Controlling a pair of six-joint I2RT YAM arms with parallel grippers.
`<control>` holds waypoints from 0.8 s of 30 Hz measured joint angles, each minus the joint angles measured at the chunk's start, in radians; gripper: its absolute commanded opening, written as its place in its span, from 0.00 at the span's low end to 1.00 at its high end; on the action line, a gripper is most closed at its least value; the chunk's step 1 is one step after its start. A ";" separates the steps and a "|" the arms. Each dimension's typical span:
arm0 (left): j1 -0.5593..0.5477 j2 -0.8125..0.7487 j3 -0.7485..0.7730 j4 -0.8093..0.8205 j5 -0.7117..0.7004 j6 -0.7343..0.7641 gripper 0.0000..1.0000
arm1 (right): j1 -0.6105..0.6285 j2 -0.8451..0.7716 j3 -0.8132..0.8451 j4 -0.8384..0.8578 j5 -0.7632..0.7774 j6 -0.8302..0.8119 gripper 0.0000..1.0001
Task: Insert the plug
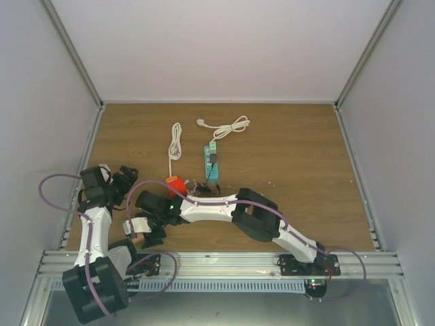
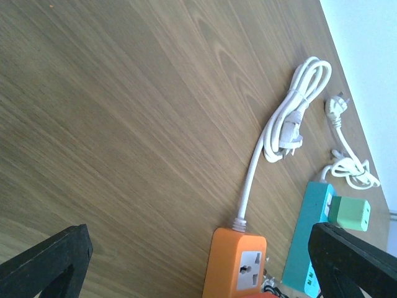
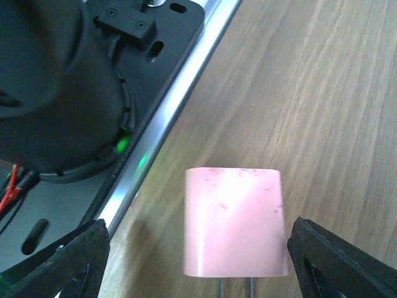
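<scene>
The left fingers are spread wide and hold nothing. They hang over the bare tabletop.

Next comes the pink plug. It lies at the near edge of the tabletop, just beside the metal rail. The right fingers are spread, one on each side of it. They do not pinch it yet, though one of them is very near its side.

I think this is the plug to put in, because the fingers are set around it. It looks small and light. It is a hard box with smooth sides, so it may slip. The best place to hold it is on its two flat sides, at the middle. That keeps the fingers away from the thin metal prongs, which could bend. No wire hangs from it, so nothing will tug.

Further right, well apart from the plug, are the strips. By their near ends lies a small black thing with a thin black wire. It is too small to tell what it is.

Now the count:
- one pink plug with two prongs
- one orange strip
- one teal strip
- one green adapter sitting in the teal strip
- two white cords, each tied in loops
- one small black thing
</scene>
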 measured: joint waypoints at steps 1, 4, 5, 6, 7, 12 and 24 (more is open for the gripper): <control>0.001 0.000 0.000 0.000 0.004 0.000 0.99 | -0.004 0.007 0.008 -0.001 -0.005 -0.002 0.81; 0.004 0.002 0.000 0.001 0.011 0.001 0.99 | -0.011 0.022 0.018 -0.010 -0.014 -0.006 0.79; 0.005 0.004 0.000 0.001 0.015 0.001 0.99 | -0.013 0.027 0.018 -0.014 -0.018 -0.007 0.79; 0.005 0.006 0.000 0.001 0.019 0.001 0.99 | -0.013 0.032 0.018 -0.016 -0.019 -0.007 0.78; 0.005 0.008 0.000 0.001 0.021 0.001 0.99 | -0.014 0.034 0.018 -0.019 -0.019 -0.007 0.77; 0.006 0.014 0.000 0.008 0.030 0.002 0.99 | -0.015 0.037 0.018 -0.020 -0.024 -0.005 0.75; 0.012 0.019 0.000 0.015 0.045 0.006 0.99 | -0.015 0.037 -0.013 0.069 -0.028 0.029 0.67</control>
